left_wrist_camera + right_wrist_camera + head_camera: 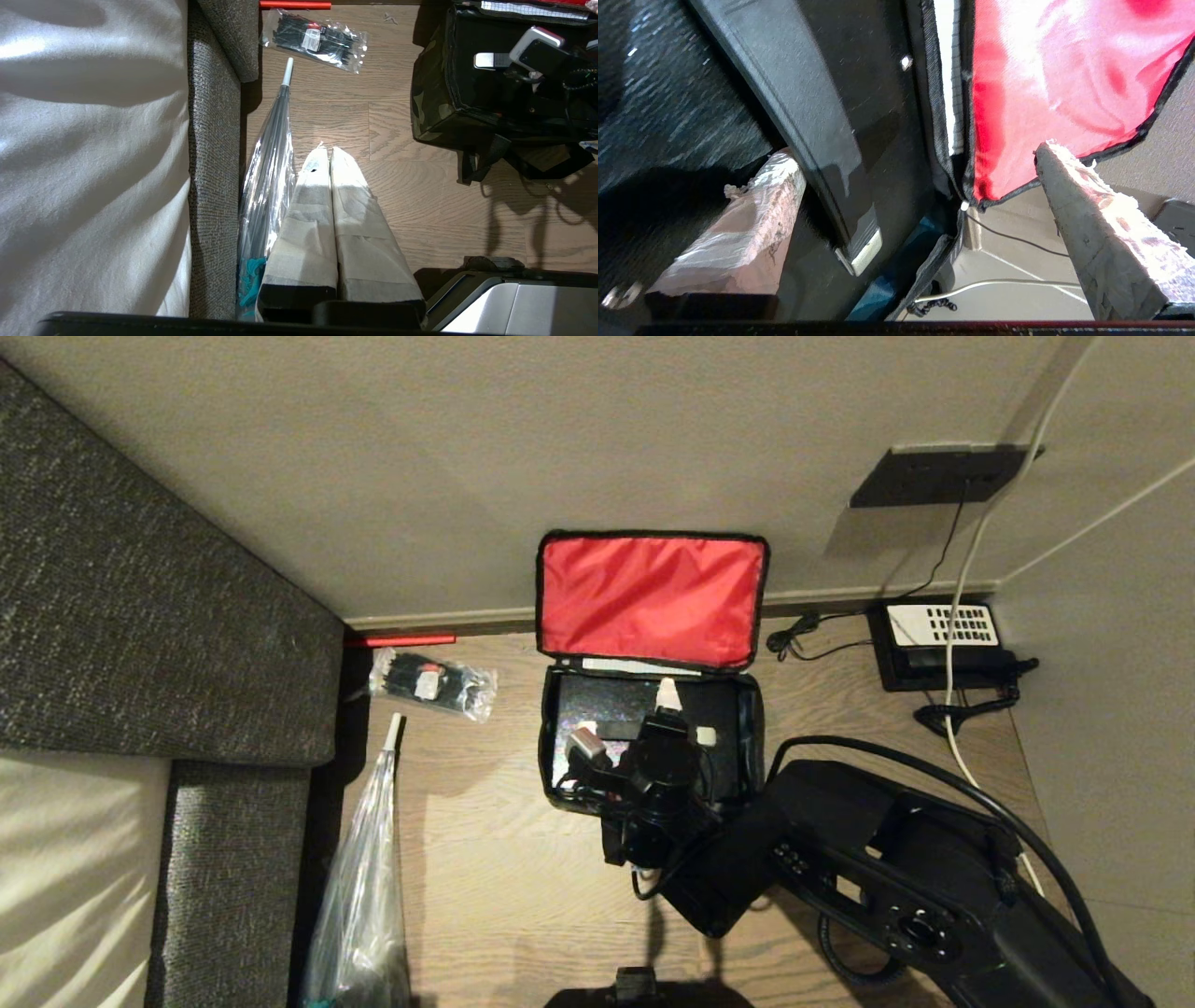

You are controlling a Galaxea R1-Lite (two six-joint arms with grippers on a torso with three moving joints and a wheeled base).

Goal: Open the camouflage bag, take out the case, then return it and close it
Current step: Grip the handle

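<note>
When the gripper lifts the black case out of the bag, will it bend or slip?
The case has straight edges and a flat face, so it probably stays stiff. Its surface looks smooth and shiny, so it may slip between the right gripper's open fingers.

open floor l of camouflage bag (747,728); upright red lid (651,599) + wall (467,457) behind

My camouflage bag (747,728) sits open on the wooden floor against the far wall, boxy, green-and-black with black trim. Its lid (651,599) stands upright against the wall, showing bright red lining edged in black. Inside the body lies the case (817,116), flat, plain black and slightly glossy, with a small pale tab at one edge, reaching nearly across the bag.
</note>
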